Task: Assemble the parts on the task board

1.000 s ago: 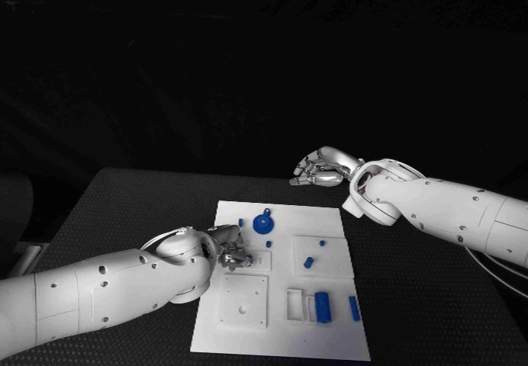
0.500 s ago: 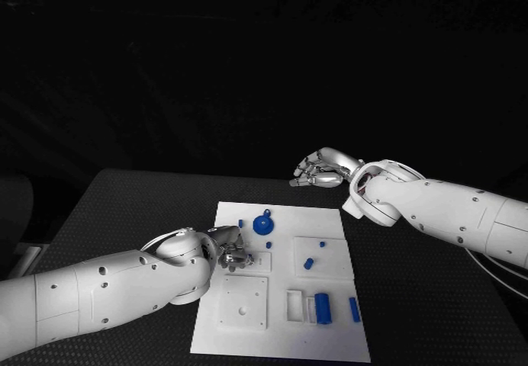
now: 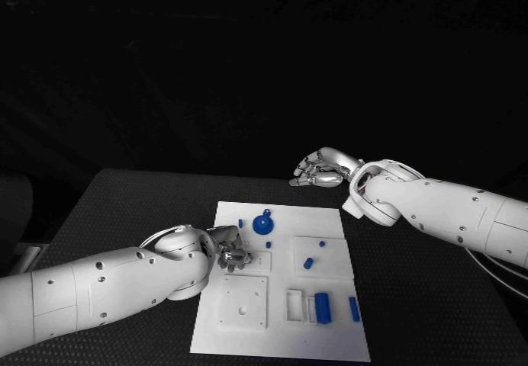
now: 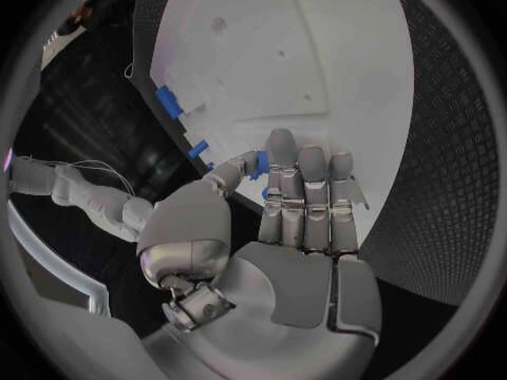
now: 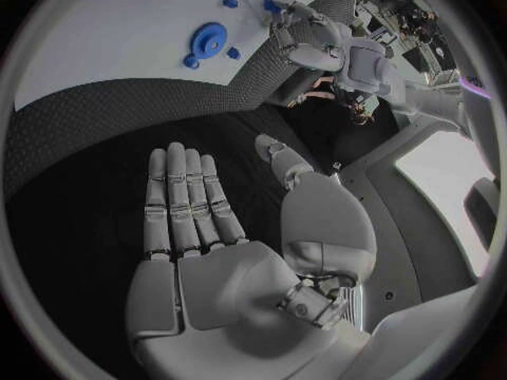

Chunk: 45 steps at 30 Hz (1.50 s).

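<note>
The white task board [image 3: 330,339] lies in the middle of the black table. My left hand [image 3: 226,250] hovers over the board's left side, above a small raised plate. In the left wrist view its thumb and fingers [image 4: 301,190] hold nothing. My right hand [image 3: 323,169] hangs above the table beyond the board's far edge, fingers apart, holding nothing. A round blue disc [image 3: 263,224] lies near the board's far edge and also appears in the right wrist view as the disc [image 5: 207,38].
On the board lie a small blue peg [image 3: 268,245], two small blue pieces [image 3: 309,263] on a raised square, a blue block [image 3: 323,306] in a white frame, and a blue bar [image 3: 353,308]. A white square plate [image 3: 242,301] sits at the near left.
</note>
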### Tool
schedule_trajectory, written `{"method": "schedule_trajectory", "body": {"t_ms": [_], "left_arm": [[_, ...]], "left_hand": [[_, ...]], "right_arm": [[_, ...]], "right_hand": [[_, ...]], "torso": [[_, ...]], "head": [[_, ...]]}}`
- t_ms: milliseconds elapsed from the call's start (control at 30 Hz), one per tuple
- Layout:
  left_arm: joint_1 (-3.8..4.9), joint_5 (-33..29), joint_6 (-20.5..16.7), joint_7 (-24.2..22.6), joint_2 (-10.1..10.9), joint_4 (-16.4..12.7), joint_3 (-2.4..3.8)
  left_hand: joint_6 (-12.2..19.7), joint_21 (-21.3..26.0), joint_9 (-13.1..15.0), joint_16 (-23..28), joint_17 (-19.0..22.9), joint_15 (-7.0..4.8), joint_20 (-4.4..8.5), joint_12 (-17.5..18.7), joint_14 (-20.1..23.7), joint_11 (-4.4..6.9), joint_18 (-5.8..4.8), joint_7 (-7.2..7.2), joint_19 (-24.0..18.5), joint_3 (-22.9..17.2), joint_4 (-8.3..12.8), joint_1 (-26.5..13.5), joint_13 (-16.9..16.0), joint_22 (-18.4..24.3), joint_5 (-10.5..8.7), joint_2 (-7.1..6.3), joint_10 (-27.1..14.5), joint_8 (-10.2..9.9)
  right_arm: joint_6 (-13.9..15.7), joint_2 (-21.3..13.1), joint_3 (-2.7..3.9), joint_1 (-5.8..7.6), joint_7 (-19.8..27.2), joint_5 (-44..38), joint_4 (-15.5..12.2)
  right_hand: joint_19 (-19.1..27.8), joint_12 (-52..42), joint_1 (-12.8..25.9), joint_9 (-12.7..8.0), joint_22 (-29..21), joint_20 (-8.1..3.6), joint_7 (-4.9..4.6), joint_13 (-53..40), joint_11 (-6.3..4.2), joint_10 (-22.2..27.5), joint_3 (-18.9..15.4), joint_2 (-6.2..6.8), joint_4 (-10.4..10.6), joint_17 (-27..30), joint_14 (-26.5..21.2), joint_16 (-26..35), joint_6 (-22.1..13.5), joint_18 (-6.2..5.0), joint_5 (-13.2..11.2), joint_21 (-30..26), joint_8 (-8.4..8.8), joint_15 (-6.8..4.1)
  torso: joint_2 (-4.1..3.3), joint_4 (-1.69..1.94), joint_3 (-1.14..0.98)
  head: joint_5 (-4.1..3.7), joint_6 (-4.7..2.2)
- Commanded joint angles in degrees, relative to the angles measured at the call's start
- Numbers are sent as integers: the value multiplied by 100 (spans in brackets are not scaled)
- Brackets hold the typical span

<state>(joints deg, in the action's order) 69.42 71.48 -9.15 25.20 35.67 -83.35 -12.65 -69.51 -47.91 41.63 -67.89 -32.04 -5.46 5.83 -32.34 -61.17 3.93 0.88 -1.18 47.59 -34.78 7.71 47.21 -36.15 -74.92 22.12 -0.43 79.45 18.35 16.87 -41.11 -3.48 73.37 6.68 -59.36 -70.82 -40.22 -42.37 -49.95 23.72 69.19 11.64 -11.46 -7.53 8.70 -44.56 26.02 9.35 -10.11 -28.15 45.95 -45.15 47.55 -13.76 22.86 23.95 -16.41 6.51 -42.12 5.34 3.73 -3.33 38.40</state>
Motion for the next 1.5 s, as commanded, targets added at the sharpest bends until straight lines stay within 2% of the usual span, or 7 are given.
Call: {"method": "schedule_trajectory", "body": {"t_ms": [33, 100, 200, 433, 667, 1067, 1500], "left_arm": [[-11, -675, 600, -13, -24, 43, 39], [5, -781, 737, -21, -28, 56, 97], [66, -1033, 872, -34, -47, 98, 119], [350, -1562, 1509, -41, -215, 393, 131], [531, -1926, 1997, 132, -398, 682, 133], [680, -1972, 2438, 391, -667, 1017, 131], [745, -1515, 2893, 504, -828, 1184, 118]], "left_hand": [[24, -14, 3, -26, 10, 3, 511, -3, 60, -9, -71, -31, -42, -445, 407, 68, 0, -120, -47, 146, -61, -13], [33, -12, 3, -25, 12, 6, 508, -2, 68, -11, -72, -35, -50, -450, 404, 62, 0, -120, -67, 166, -70, -17], [41, -10, 4, -25, 13, 9, 505, -2, 76, -13, -73, -38, -59, -452, 406, 55, 0, -121, -78, 178, -80, -21], [72, -4, 9, -33, 14, 22, 492, -10, 113, -23, -78, -50, -98, -462, 434, 41, -7, -123, -113, 212, -119, -33], [104, -5, 20, -57, 6, 34, 480, -33, 154, -30, -83, -62, -137, -468, 486, 37, -21, -127, -150, 276, -166, -39], [87, -70, 141, -201, -33, 25, 481, -205, 178, -3, -76, -39, -163, -451, 702, -85, -85, -130, -93, 455, -189, 41], [56, -281, 489, -466, -74, -73, 556, -549, 109, 91, -50, 34, -71, -506, 875, -249, -184, -136, 102, 568, -176, 224]], "right_arm": [[-68, -2, 1, -3, 16, -12, -3], [-69, 2, 1, -3, 16, -12, -2], [-71, 9, 1, -3, 16, -12, 3], [-79, 34, 1, -3, 16, -12, 20], [-91, 51, 0, -3, 12, -12, 35], [-99, 68, -2, -4, 8, -12, 52], [-110, 94, -4, -5, 8, -12, 67]], "right_hand": [[10, -3, 29, -6, 8, 44, 18, 10, 14, -29, 0, 2, 29, 6, -11, 4, -40, -90, 20, -40, -19, 28], [10, -3, 28, -6, 8, 44, 18, 11, 14, -29, 0, 2, 30, 7, -11, 4, -40, -90, 22, -41, -19, 28], [10, -4, 28, -7, 9, 45, 18, 12, 14, -29, 0, 2, 30, 7, -11, 3, -40, -91, 25, -41, -19, 28], [10, -5, 27, -7, 10, 45, 18, 15, 14, -29, 0, 3, 31, 8, -12, 3, -41, -91, 30, -43, -20, 28], [10, -5, 26, -8, 11, 46, 17, 17, 14, -29, 0, 2, 32, 9, -12, 3, -41, -91, 34, -43, -20, 28], [11, -7, 17, -10, 14, 46, 18, 24, 14, -28, 1, 4, 29, 11, -13, 1, -41, -93, 43, -47, -21, 29], [12, -10, 14, -12, 17, 48, 18, 30, 15, -27, 0, 5, 29, 13, -14, 0, -41, -94, 46, -49, -22, 29]], "torso": [[-1, 0, -3], [2, 4, -4], [1, 5, -3], [1, 1, 0], [-8, -9, -1], [1, 8, -2], [3, 11, 0]], "head": [[-6, -2], [-7, -4], [-10, -5], [2, -17], [4, -9], [-2, 15], [8, 33]]}}
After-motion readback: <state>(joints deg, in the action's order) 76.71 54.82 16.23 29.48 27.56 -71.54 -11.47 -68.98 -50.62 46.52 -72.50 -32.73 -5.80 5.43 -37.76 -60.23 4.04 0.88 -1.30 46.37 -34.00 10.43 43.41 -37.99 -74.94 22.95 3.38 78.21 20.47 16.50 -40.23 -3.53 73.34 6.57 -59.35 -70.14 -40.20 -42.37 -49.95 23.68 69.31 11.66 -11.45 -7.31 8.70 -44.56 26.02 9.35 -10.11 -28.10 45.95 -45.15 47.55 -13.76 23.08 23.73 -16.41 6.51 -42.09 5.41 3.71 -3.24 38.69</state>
